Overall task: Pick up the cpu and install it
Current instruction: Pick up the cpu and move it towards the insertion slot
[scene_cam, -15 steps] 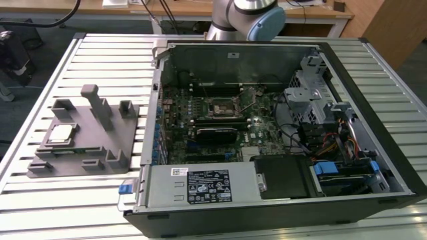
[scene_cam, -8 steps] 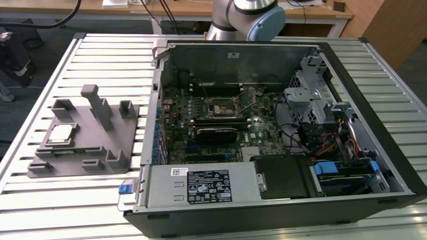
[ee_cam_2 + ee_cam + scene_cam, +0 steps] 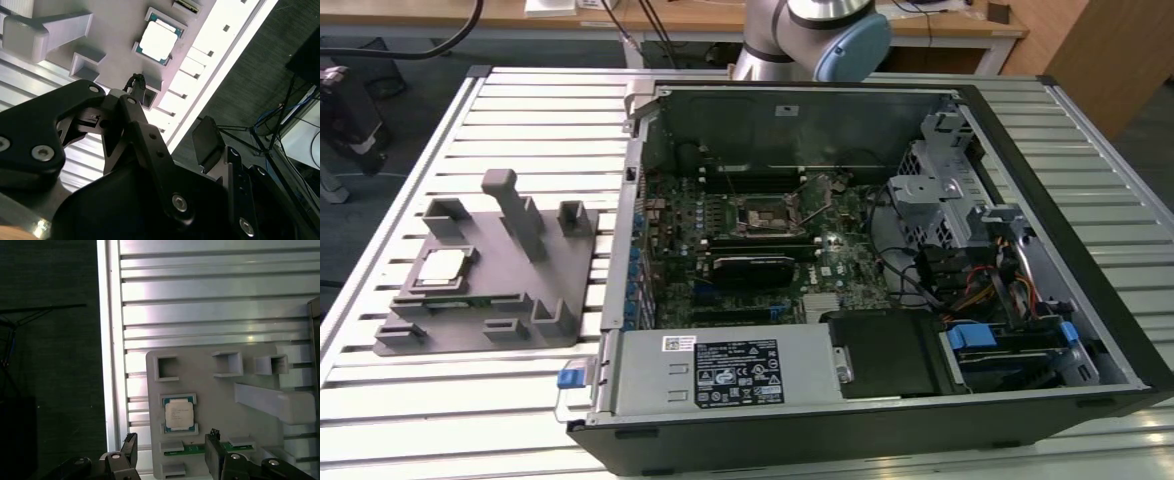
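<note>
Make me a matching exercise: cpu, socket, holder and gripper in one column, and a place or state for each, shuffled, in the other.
1. cpu
2. socket
3. holder
4. gripper

A. open, holding nothing
B. inside the case
C. on the table, at the exterior view's left of the case
D. lying in a recess of the holder

Pairs: 1-D, 2-B, 3-C, 4-A

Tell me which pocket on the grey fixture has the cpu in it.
The framed square pocket on the grey fixture, toward the exterior view's left, holds the cpu; the open-sided pockets are empty.
</note>
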You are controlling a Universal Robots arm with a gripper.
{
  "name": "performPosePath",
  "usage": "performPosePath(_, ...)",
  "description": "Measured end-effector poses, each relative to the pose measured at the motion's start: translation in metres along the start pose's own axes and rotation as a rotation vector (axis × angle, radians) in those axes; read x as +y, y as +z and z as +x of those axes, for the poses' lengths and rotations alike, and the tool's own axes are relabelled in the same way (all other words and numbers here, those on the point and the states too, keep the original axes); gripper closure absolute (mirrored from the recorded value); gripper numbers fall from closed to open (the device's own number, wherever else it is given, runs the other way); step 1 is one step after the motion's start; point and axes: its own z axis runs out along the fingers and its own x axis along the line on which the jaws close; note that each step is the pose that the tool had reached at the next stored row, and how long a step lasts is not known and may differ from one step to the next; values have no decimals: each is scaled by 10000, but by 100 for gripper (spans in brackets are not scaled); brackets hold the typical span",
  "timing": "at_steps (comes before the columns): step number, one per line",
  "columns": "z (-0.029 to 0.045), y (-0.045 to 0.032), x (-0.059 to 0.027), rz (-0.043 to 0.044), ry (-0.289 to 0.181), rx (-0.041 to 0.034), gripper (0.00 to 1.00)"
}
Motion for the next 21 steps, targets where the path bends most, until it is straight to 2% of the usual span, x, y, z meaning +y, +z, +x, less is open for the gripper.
performPosePath(21, 1, 45, -2, 0, 0, 0, 36)
